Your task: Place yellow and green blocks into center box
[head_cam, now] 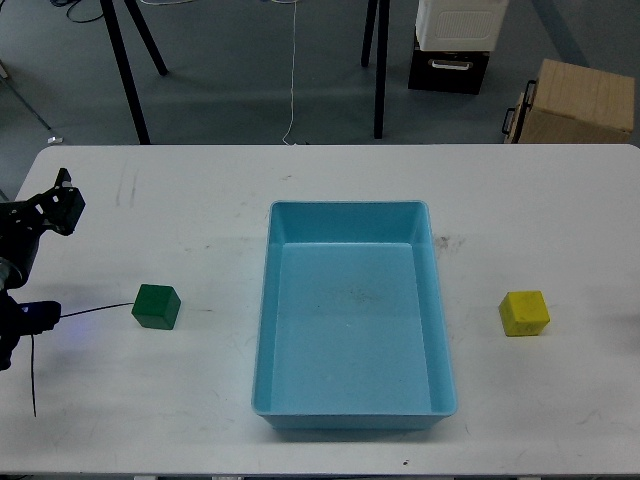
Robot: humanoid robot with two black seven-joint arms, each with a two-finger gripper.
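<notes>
A green block [156,306] sits on the white table left of the light blue box [266,330]. A yellow block [524,312] sits on the table right of the box. The box stands in the middle and holds nothing. My left gripper [62,203] is at the far left edge, above and to the left of the green block, well apart from it; it is small and dark, so its fingers cannot be told apart. My right gripper is out of view.
A thin black cable [95,312] runs from the left arm toward the green block. Beyond the table's far edge stand black stand legs [379,70], a cardboard box [577,100] and a black-and-white case [452,45].
</notes>
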